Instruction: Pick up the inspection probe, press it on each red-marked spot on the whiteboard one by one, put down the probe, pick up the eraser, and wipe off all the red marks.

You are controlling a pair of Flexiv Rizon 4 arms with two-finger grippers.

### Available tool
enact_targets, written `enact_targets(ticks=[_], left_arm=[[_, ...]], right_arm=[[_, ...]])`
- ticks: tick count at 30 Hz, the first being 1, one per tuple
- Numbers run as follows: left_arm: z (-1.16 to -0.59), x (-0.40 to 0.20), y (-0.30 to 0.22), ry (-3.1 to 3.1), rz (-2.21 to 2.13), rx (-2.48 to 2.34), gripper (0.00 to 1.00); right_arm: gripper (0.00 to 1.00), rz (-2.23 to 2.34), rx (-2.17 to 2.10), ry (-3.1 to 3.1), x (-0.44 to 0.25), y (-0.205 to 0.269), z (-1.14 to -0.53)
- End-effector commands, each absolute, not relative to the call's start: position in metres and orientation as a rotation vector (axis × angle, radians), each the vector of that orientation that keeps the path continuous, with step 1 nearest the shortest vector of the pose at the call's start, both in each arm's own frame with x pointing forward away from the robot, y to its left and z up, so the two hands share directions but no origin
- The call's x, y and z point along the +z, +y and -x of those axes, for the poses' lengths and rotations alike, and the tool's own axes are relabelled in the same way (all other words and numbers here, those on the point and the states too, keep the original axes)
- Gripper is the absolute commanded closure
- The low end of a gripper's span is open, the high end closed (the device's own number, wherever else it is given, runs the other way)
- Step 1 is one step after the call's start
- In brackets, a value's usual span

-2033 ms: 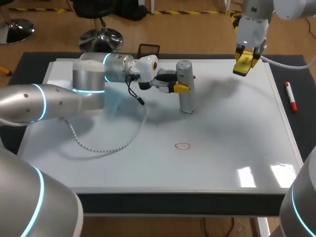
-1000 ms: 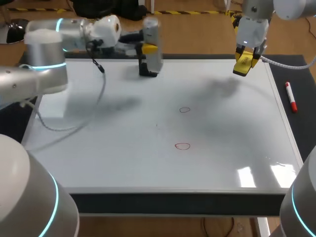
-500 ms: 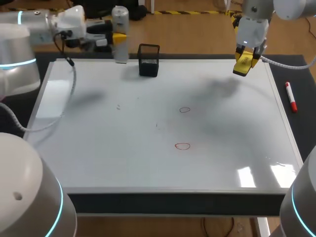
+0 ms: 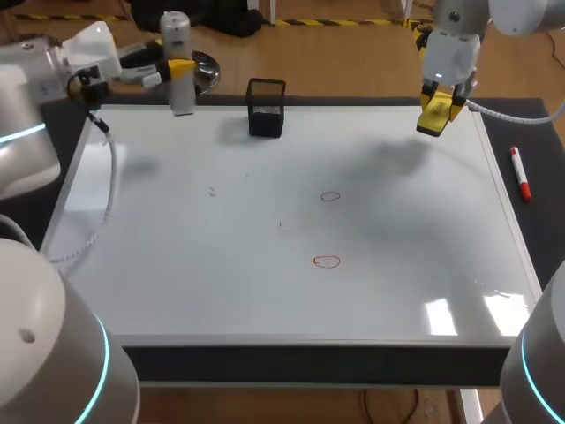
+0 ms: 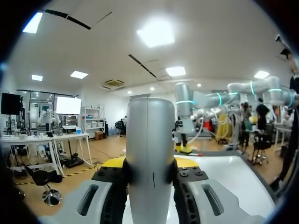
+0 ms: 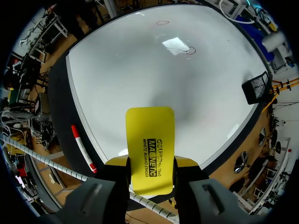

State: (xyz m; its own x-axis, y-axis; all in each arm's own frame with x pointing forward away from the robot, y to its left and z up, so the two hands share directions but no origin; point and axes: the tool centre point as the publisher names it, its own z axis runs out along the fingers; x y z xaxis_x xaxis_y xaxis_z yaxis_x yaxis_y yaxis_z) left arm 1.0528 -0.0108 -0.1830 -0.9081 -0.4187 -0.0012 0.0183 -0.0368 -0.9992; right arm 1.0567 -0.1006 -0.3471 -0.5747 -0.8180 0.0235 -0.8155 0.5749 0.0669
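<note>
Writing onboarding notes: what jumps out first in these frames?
The left gripper holds the grey probe upright by the whiteboard's far left corner, while the right gripper holds the yellow eraser over the far right corner. Two red circles sit unwiped mid-board, and a black mesh cup stands at the far edge.

Inspection probe is silver-grey, eraser bright yellow with black print, mesh holder black. Whiteboard is glossy white on a black mat, with two small ring marks: lower mark clearly red, upper mark darker, possibly red-brown, too faint to call. Marker is white with red at both ends; left arm is silver with a cyan light band.
</note>
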Motion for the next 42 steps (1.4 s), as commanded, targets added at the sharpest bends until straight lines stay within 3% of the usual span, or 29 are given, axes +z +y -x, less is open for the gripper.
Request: enact_targets(ticks=[1, 36, 42], left_arm=[[-1.051, -0.187, -0.007, 1.851, 0.523, -1.951, 1.0], [-1.055, -0.195, 0.001, 1.804, 0.566, -1.955, 1.0], [-1.055, -0.195, 0.001, 1.804, 0.566, -1.955, 1.0]], right_arm=[[1.0, -1.424, -0.07, -2.736, -0.346, -0.101, -1.058], [1.0, -1.424, -0.07, -2.736, -0.346, -0.101, -1.058], [1.0, -1.484, -0.075, -2.694, -0.351, -0.082, -1.048]])
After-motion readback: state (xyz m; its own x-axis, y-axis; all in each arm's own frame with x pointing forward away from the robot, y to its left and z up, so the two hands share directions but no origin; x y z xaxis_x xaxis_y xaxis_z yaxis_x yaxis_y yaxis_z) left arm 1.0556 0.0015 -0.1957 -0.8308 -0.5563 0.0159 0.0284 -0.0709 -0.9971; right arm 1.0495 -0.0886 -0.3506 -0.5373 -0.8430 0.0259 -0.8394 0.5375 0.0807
